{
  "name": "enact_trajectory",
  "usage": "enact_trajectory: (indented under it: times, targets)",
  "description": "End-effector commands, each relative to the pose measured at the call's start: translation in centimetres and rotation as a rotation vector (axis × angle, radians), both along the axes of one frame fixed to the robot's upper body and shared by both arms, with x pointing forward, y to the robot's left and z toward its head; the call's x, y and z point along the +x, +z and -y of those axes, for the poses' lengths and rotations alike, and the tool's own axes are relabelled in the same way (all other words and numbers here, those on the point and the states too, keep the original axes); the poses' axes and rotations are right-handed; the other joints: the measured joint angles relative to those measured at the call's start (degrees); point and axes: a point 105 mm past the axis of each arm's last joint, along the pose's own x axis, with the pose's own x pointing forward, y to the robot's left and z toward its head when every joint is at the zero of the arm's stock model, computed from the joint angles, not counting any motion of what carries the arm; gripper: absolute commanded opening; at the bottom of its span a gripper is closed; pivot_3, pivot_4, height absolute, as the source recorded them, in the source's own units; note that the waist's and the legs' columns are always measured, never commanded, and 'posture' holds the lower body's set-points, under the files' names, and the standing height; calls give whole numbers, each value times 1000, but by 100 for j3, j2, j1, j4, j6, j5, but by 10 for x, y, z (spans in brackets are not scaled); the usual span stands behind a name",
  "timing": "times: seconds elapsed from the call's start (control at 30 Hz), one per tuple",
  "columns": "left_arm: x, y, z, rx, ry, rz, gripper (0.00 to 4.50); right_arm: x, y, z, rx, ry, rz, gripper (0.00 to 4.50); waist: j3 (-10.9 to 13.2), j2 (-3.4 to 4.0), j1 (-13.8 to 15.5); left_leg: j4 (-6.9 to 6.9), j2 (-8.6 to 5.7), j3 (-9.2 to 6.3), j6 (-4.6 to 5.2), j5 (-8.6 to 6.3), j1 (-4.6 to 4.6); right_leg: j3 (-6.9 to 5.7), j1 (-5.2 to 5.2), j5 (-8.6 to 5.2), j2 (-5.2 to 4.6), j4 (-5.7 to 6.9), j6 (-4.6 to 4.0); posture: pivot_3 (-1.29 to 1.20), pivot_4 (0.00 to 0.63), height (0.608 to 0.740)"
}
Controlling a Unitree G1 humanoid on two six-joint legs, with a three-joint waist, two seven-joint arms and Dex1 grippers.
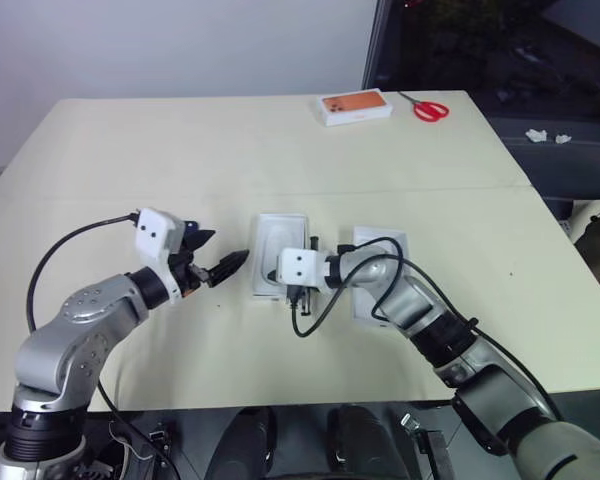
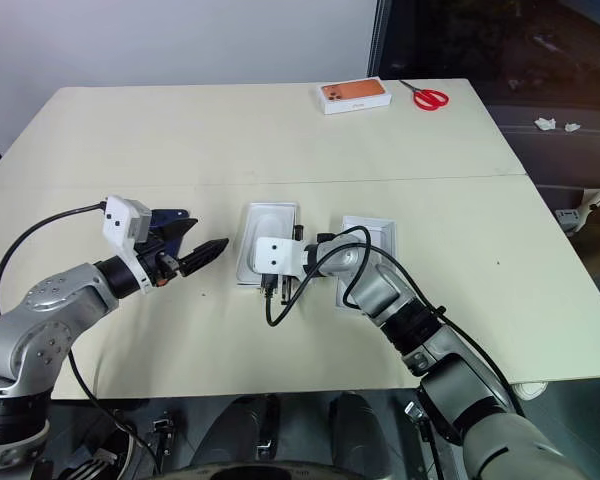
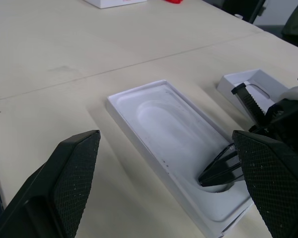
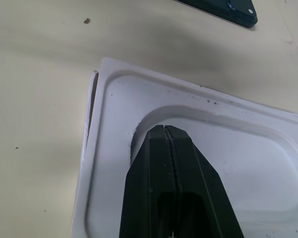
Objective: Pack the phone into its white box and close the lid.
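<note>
Table [image 1: 280, 140] layout: insert with oval recess [image 1: 281, 254] near centre, and just right of it a second shallow box [image 1: 382, 243] partly under the right arm. Right pincer [image 4: 165, 130] sits in the insert's recess at its near end, fingers pressed together. Left pincer [image 1: 223, 254] is just left of the insert, clear of it, jaws spread. Phone [image 4: 223, 9] lies on the table close to the insert's corner. Far edge: 1 box with a phone picture [image 1: 355, 107], scissors [image 1: 427, 108] just right of it.
</note>
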Motion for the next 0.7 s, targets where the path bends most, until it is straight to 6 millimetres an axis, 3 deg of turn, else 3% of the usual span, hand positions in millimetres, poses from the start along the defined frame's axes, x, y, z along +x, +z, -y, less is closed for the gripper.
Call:
enact_trajectory:
  times: [0.03, 0.2, 0.37, 0.57, 0.7]
  targets:
    - [-2, 13, 5, 11, -18, 60, 4500, 3, -7, 10, -41, -9, -9, 11, 0, 0, 1, 0, 0, 0, 0, 0, 0, 0, 0, 0, 0, 0, 0, 0, 150, 740]
    - [-2, 14, 8, 5, -27, 62, 4500, 0, -9, 15, -35, 17, -37, 11, 0, 0, 8, 1, -1, 0, 1, 0, 1, -1, 2, 0, 0, 0, 0, 0, 150, 740]
    - [-2, 14, 9, 0, -34, 59, 4500, 14, 0, 16, -1, -18, -35, 11, 0, 0, 6, 2, 0, 0, 0, 0, 1, -1, 3, 0, 0, 0, 0, 0, 150, 740]
    - [0, 15, 7, -7, -23, 61, 4500, 5, -1, 5, 35, 5, -72, 11, 0, 0, 4, 2, 0, 0, 0, 0, 1, -1, 2, 0, 0, 0, 0, 0, 150, 740]
    - [-2, 13, 2, -6, -24, 48, 4500, 5, 32, -13, 236, -38, -152, 11, 1, 1, -21, 0, 1, -1, -1, 0, 1, 0, -1, 0, 2, 2, 0, 0, 150, 740]
